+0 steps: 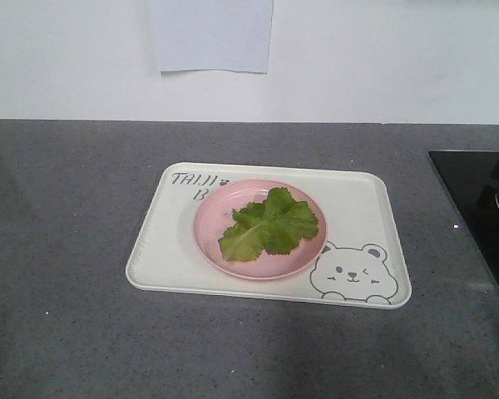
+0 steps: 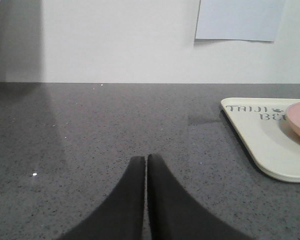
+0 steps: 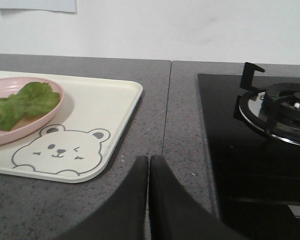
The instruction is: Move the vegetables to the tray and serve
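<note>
Both black grippers, left gripper [image 2: 146, 162] and right gripper [image 3: 149, 162], are hanging closed and empty beside the cream rectangular tray [image 1: 166, 258]; its ruffled green lettuce leaf [image 1: 270, 224] is lying on the round pink plate [image 1: 212, 237], so the tray and plate can stay where they are.

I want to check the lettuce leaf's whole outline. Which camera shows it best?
The front-facing view: the lettuce leaf lies fully visible, seen from above, on the pink plate. The right wrist view shows it low and side-on, cut off at the left edge. The left wrist view shows only the plate's rim, no leaf.
</note>
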Motion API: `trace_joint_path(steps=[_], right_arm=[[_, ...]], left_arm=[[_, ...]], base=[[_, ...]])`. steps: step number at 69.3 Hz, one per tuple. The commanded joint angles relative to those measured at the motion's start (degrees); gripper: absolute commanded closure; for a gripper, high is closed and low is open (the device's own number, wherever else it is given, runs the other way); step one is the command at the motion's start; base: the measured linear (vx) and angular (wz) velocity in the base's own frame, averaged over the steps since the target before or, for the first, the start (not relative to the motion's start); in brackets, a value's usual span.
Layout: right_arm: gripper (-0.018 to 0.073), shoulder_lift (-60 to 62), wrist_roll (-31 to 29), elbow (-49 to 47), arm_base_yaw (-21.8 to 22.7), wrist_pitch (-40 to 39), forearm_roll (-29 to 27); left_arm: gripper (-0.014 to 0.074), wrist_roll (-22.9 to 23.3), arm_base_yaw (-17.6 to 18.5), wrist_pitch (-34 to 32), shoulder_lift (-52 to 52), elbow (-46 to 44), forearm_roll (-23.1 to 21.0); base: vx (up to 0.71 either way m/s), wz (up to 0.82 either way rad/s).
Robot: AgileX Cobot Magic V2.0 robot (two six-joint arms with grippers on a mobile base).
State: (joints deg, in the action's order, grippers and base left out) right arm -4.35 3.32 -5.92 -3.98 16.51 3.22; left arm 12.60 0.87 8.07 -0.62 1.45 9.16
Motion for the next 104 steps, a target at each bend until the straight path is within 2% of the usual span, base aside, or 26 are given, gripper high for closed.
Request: trace_joint_path(steps=[1,14,18,33,49,104], right_arm=[[0.0562,1.3,7.2,1.1,0.1,-8.6,6.9],[0.0562,5.5,8.1,8.7,0.1,-18.0,7.4],[0.0562,5.3,8.9,8.4,0.3,-16.1,6.0],[0.0562,5.3,9.0,8.4,4.2,-16.9,5.1],[0.0562,5.3,9.1,8.3,4.1,-20.4,5.1],[0.0562,5.3,9.1,8.3,4.1,-20.4,5.1]], left_arm=[[0.0603,0.1,-0.1,-4.4,-0.8,1.5,0.0],[0.0603,0.1,-0.1,-4.4,-0.8,1.5,0.0],[0.0603,0.1,-0.1,-4.4,-0.8,1.5,0.0],[0.0603,0.1,-0.1,-4.4,-0.8,1.5,0.0],[0.0603,0.1,-0.1,-4.4,-0.8,1.5,0.0],[0.0603,0.1,-0.1,-4.4,-0.8,1.5,0.0]], base=[[0.0,0.0],[0.0,0.0],[0.0,0.0],[0.0,0.0],[0.0,0.0],[0.0,0.0]])
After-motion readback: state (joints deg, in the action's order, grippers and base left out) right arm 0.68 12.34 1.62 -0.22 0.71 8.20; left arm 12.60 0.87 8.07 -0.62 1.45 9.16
